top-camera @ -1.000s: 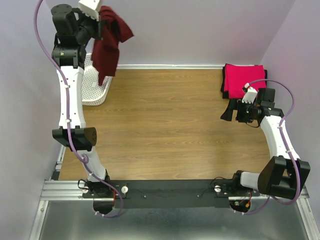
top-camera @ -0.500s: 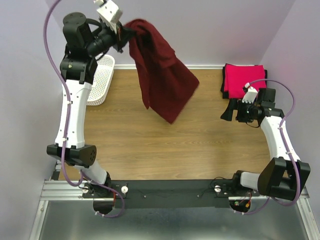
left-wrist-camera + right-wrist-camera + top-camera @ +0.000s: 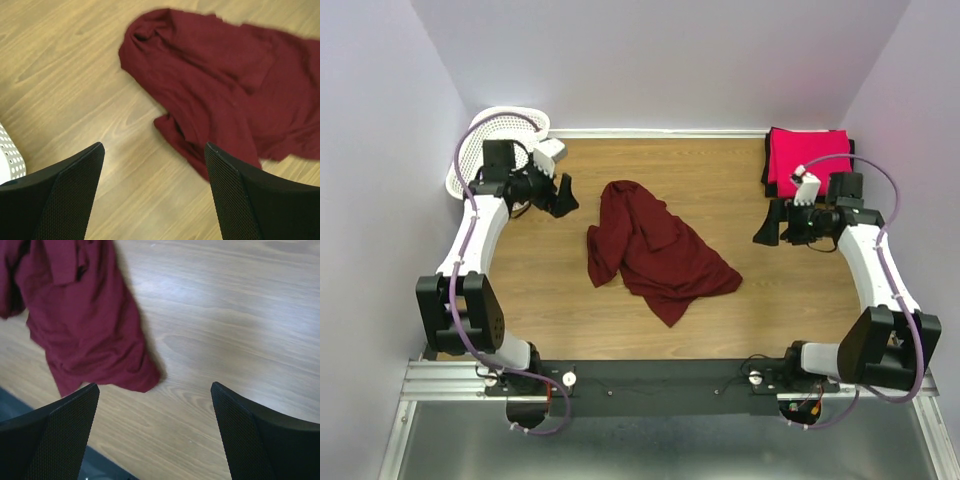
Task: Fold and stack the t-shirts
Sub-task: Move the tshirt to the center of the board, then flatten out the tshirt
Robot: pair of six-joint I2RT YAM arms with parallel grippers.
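Top external: maroon t-shirt (image 3: 655, 250) loose on desk (image 3: 720, 170), both hands wide and empty

Crumpled in a heap near mid-desk, slightly left of centre, unfolded. Folds bunched at the far end, a broader flap spread toward the near right. Flat on the wood, touched by neither arm.

Left hand (image 3: 563, 195) low over the desk just left of the heap's far end, spread wide, gripping nothing, apart from the cloth. From the left wrist: both dark fingers (image 3: 65, 195) at the bottom of the picture, bare wood between them, maroon cloth ahead and to the right, a corner of the white mesh basket (image 3: 7, 155) at the left edge. From above, same basket at the far left corner, against the wall, behind the left arm.

Right hand (image 3: 767, 222) at the right side of the desk, well apart from the maroon heap, likewise wide and empty, pointed toward the centre. From the right wrist: fingers (image 3: 55, 435) parted over bare wood, one end of the maroon cloth at upper left, not between them.

Pink-red t-shirt (image 3: 808, 160) folded flat at the far right corner, just behind the right hand. Underneath it, a black t-shirt (image 3: 766, 175), only a dark edge showing along the left side.
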